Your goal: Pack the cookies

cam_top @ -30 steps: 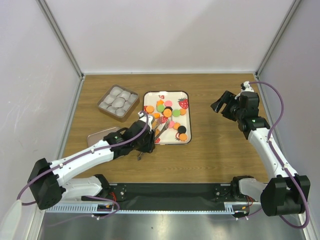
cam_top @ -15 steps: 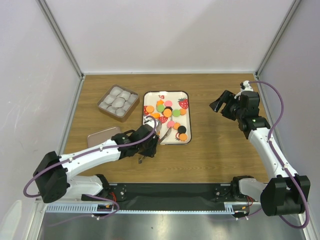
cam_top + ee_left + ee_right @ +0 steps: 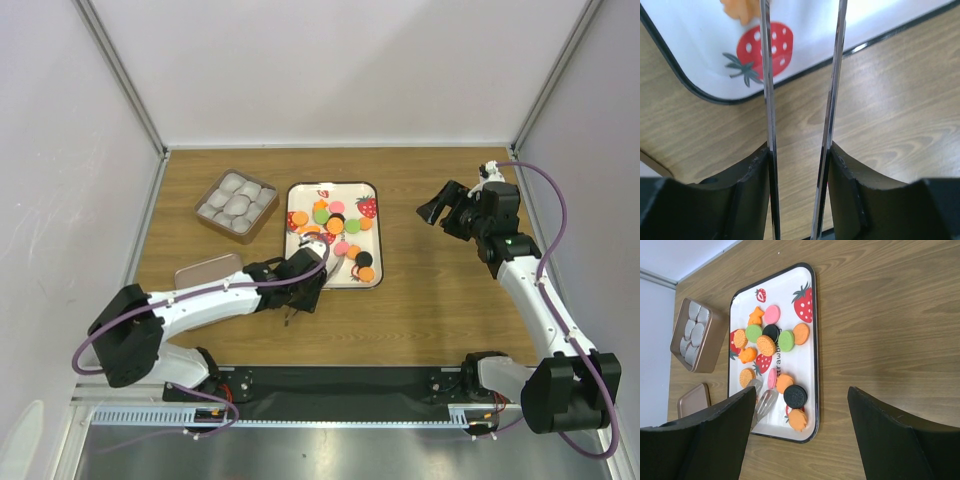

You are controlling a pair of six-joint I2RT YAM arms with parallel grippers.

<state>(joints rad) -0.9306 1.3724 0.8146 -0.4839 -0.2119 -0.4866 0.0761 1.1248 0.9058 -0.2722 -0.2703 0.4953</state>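
Strawberry-print tray [image 3: 332,184], mid-tabletop [image 3: 430,290]: it holds the cookies [image 3: 335,225], orange, pink, green and black. The tin [image 3: 204,203] beside its left edge holds white paper cups [image 3: 237,205]; the lid [image 3: 205,271] lies nearer you. Your left gripper [image 3: 302,284], low at the tray's near left corner, clamps tongs [image 3: 767,75]. Your right gripper [image 3: 437,208] hangs with jaws apart toward the right edge. Since a second ago, the left arm [image 3: 200,300] has lowered its gripper a little.

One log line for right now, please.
left gripper: part open, holding tongs, tips over tray | right gripper: open, empty | cookies: loose on tray
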